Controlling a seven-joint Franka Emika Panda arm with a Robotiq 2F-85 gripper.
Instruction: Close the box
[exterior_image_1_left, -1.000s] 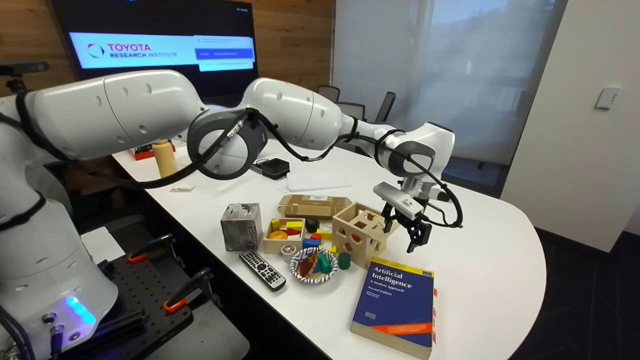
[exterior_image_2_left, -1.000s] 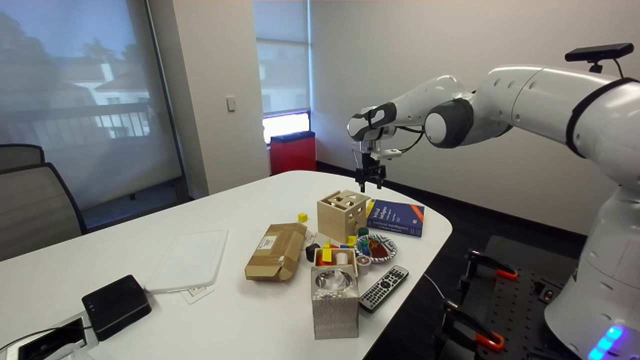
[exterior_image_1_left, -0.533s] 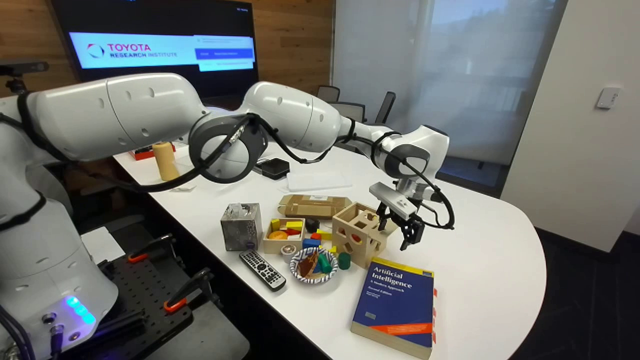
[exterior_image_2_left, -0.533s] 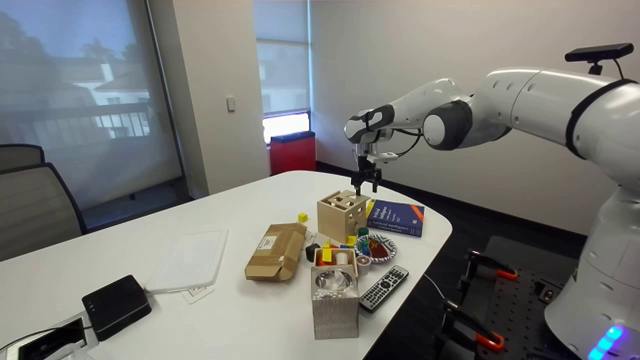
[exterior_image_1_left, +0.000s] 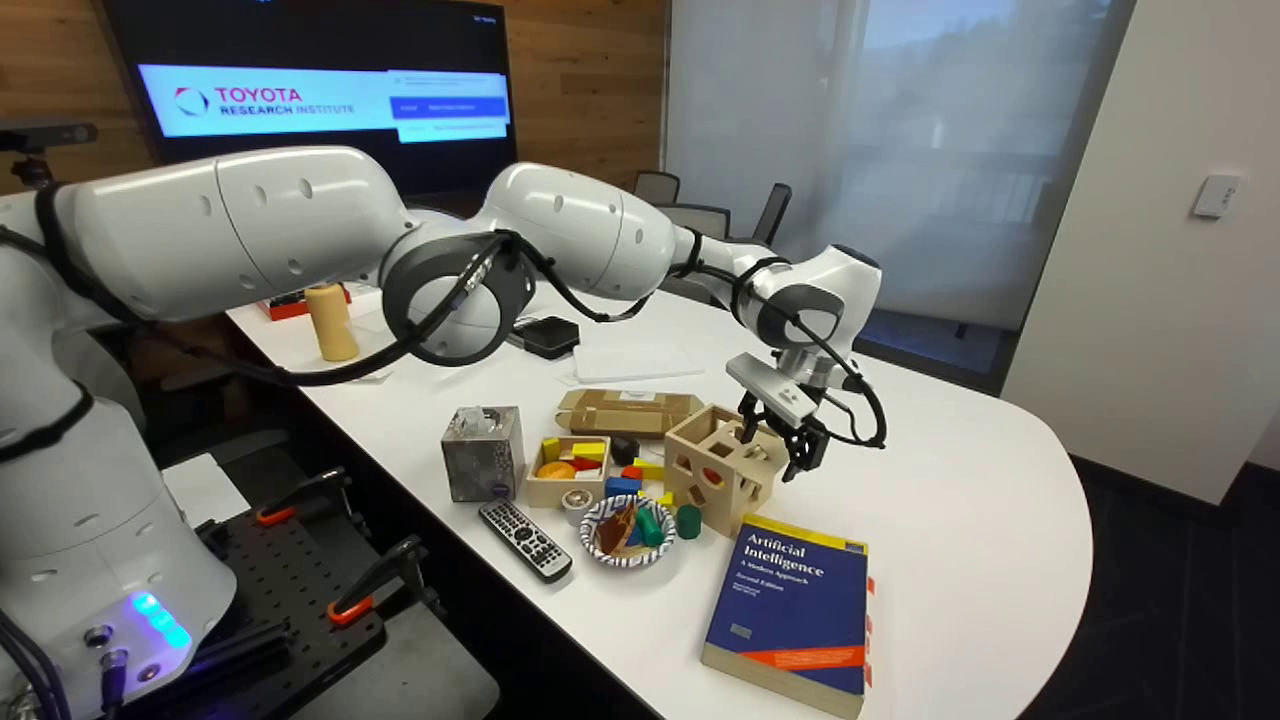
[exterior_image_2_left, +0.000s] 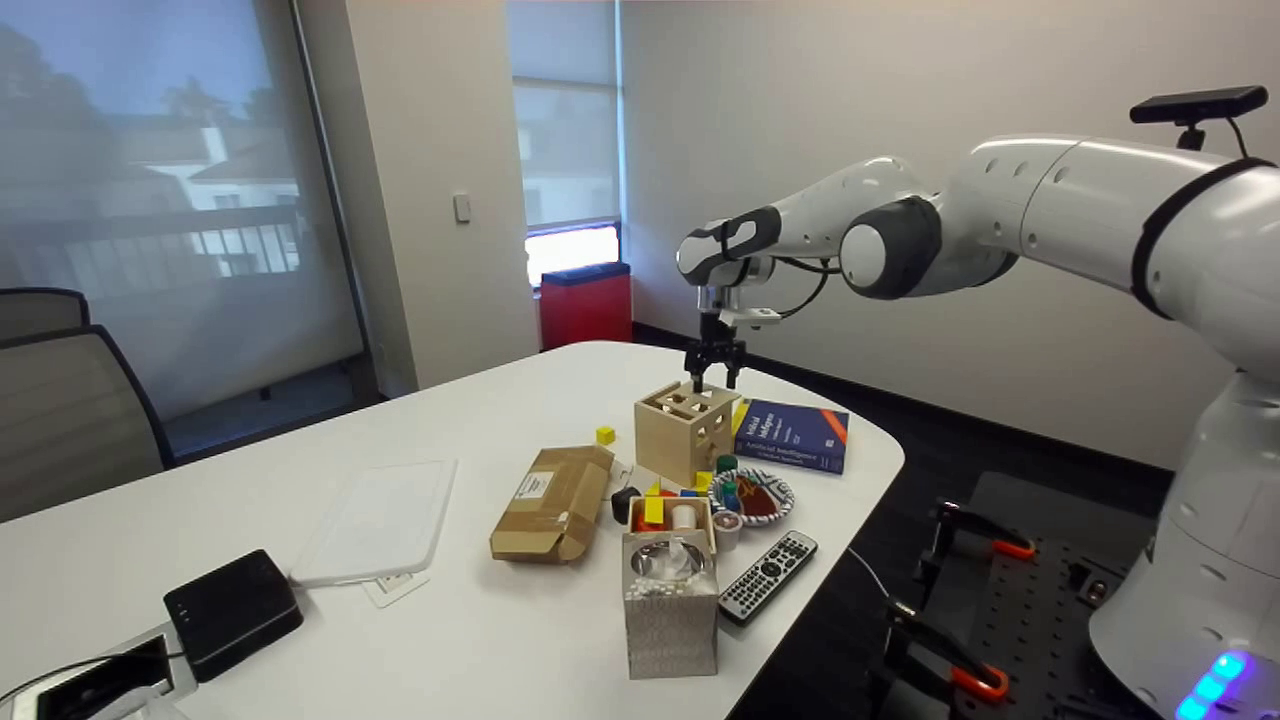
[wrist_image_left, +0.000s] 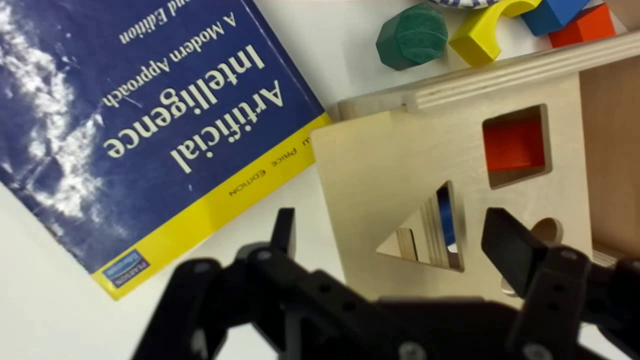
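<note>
The box (exterior_image_1_left: 720, 508) is a light-tan wooden cube, also in an exterior view (exterior_image_2_left: 664, 440). Its flat lid panel (wrist_image_left: 360, 165) has triangular, square and round openings. The lid is slid partly off: a gap into the box shows at the right in the wrist view, and the opposite lid edge sticks out past the wall near the book. Red and blue pieces show through the openings. My gripper (wrist_image_left: 395, 230) is open and empty above the lid, one finger over the panel, one past its edge. It also shows in both exterior views (exterior_image_1_left: 768, 455) (exterior_image_2_left: 715, 382). Whether a fingertip touches the lid I cannot tell.
The blue-and-yellow book (exterior_image_1_left: 790, 610) lies close beside the box. Around it are a patterned bowl (exterior_image_1_left: 590, 545), a green block (exterior_image_1_left: 689, 521), a small wooden tray (exterior_image_1_left: 565, 492) of blocks, cardboard packaging (exterior_image_1_left: 625, 420), a remote (exterior_image_1_left: 525, 540) and a grey tissue box (exterior_image_1_left: 472, 470).
My gripper has moved left in both exterior views, from beside the box to over its lid, and is slightly lower in an exterior view. The box and lid look unmoved.
</note>
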